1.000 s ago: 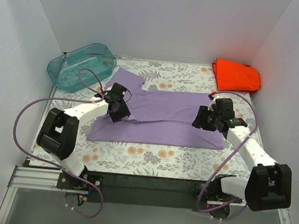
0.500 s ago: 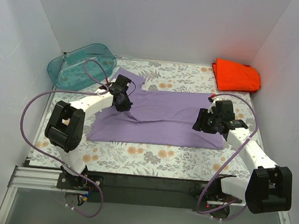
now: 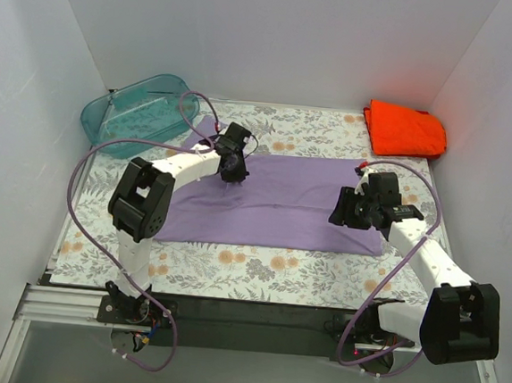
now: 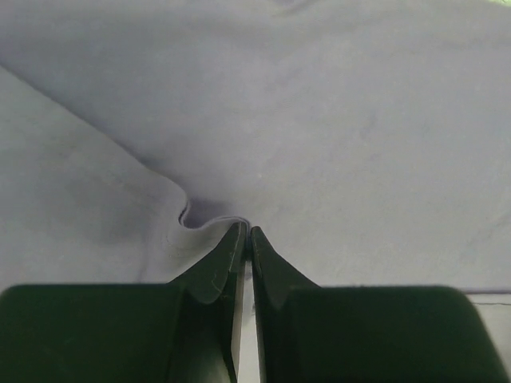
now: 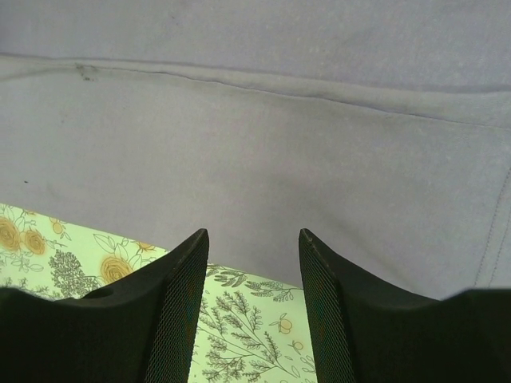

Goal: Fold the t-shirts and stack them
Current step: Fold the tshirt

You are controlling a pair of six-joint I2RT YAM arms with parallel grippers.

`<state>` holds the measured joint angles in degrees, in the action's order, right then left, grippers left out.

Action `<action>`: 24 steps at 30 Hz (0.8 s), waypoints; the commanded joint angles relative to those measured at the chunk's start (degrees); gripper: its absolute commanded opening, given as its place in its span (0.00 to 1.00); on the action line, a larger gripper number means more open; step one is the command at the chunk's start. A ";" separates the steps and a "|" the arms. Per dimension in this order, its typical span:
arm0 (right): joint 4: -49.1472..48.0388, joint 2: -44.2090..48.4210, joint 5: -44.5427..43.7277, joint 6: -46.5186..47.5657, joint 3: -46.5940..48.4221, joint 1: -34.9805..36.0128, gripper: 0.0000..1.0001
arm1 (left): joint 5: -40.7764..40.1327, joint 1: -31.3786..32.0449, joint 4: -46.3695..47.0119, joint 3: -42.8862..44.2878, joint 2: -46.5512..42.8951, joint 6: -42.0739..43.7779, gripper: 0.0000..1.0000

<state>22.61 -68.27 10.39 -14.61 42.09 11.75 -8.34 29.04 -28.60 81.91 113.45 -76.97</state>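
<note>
The flower-printed counter (image 3: 258, 268) carries everything. The lavender t-shirt (image 3: 282, 203) lies spread across the middle of it, mostly flat. Its long near edge is straight, and its far left part is drawn up into a soft fold.

The translucent teal tub (image 3: 96, 119) sits beyond the lavender t-shirt's far left corner, just clear of the cloth. The counter's flower print shows through its floor, and neither shirt is in it.

The orange-red t-shirt (image 3: 405, 130) lies as a folded bundle past the lavender t-shirt's far right corner, just clear of it and against the back wall.

The left fingers (image 4: 242, 238) are over the lavender t-shirt's far half, left of its middle. They are pressed together on a curled ridge of its cloth, which wrinkles away from the tips.

The right fingers (image 3: 343, 206) are at the lavender t-shirt's right end, near its near corner. They are spread apart with nothing between them, above the hem where cloth meets the printed counter.
</note>
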 commanded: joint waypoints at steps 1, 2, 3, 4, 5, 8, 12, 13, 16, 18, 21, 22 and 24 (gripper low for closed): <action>0.06 -0.64 1.73 0.90 -0.69 0.12 0.56 | -3.69 1.55 1.00 3.43 0.19 4.63 0.05; 0.24 -0.81 1.82 0.81 -0.69 0.12 0.56 | -3.96 1.90 1.18 3.52 0.63 5.42 0.07; 0.15 -0.81 1.74 0.99 -0.69 0.03 0.56 | -4.14 2.77 1.87 3.69 0.81 7.25 0.08; 0.24 -0.81 1.82 0.99 -0.69 0.12 0.56 | -4.14 3.13 2.14 3.70 0.90 8.14 0.12; 0.24 -1.07 1.82 0.99 -0.78 0.03 0.56 | -4.23 3.57 2.32 3.78 0.98 8.67 0.18; 0.24 -1.51 2.35 0.72 -0.69 0.03 0.56 | -2.49 4.54 3.11 3.35 0.20 10.17 0.26; -0.20 -2.65 5.32 0.90 -0.08 0.12 0.56 | 1.99 4.80 6.00 1.07 -2.87 10.88 0.32; -0.63 -3.09 6.04 0.90 0.10 0.20 0.56 | 2.62 4.80 6.36 0.45 -4.54 10.79 0.34; -2.74 -4.41 9.55 0.20 0.89 0.64 0.55 | 1.84 4.63 7.68 -1.92 -8.58 9.13 0.41; -4.15 -5.03 11.13 -1.03 1.42 1.69 0.55 | 0.87 3.49 7.68 -3.67 -10.17 8.07 0.41; -6.26 -7.13 12.63 -1.91 2.91 4.15 0.55 | 0.69 0.42 7.33 -6.14 -13.68 5.43 0.41; -6.61 -8.27 12.98 -2.00 3.52 4.86 0.55 | 0.34 -0.38 7.33 -8.06 -14.30 5.25 0.40; -8.19 -9.42 14.21 -2.78 4.58 6.87 0.54 | 0.08 -2.48 7.24 -9.74 -15.71 5.69 0.40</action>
<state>18.96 -76.49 20.73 -15.97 43.05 16.05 -7.03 29.93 -21.82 74.70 101.93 -70.32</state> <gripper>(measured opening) 0.545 0.407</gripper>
